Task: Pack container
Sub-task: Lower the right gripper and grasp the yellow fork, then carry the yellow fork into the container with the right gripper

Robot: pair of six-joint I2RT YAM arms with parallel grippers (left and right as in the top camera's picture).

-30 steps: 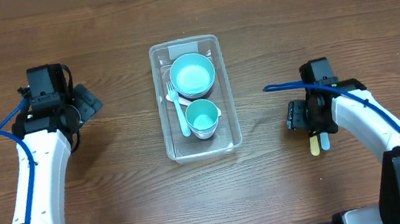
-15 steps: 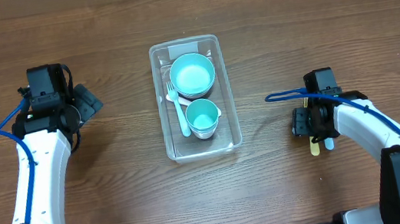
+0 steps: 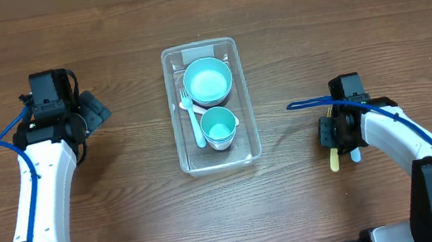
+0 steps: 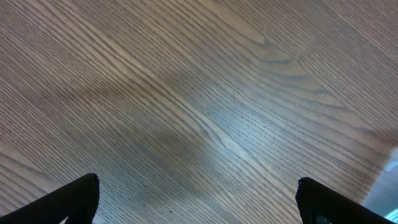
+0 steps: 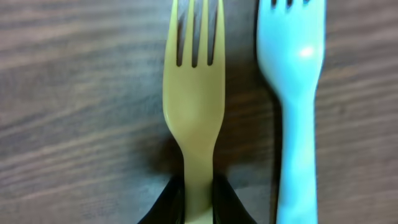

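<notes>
Table (image 3: 127, 208), container (image 3: 217, 161), yellow fork (image 5: 194, 112), blue fork (image 5: 297, 93)

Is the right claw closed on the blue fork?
No, the right claw pinches the yellow fork; the blue fork lies beside it.

Seven items and two tools at one table (image 3: 129, 224).
There is one clear container (image 3: 219, 160), and in it are one light-blue bowl (image 3: 207, 81), one light-blue cup (image 3: 219, 126), one light-blue fork and one pale utensil (image 3: 194, 124). Outside it lie two more forks, one yellow fork (image 5: 194, 106) and one blue fork (image 5: 295, 93), which brings the forks to three in all. The tools number two, the left tool (image 4: 199, 196) and the right tool (image 5: 198, 200), one on each arm.
</notes>
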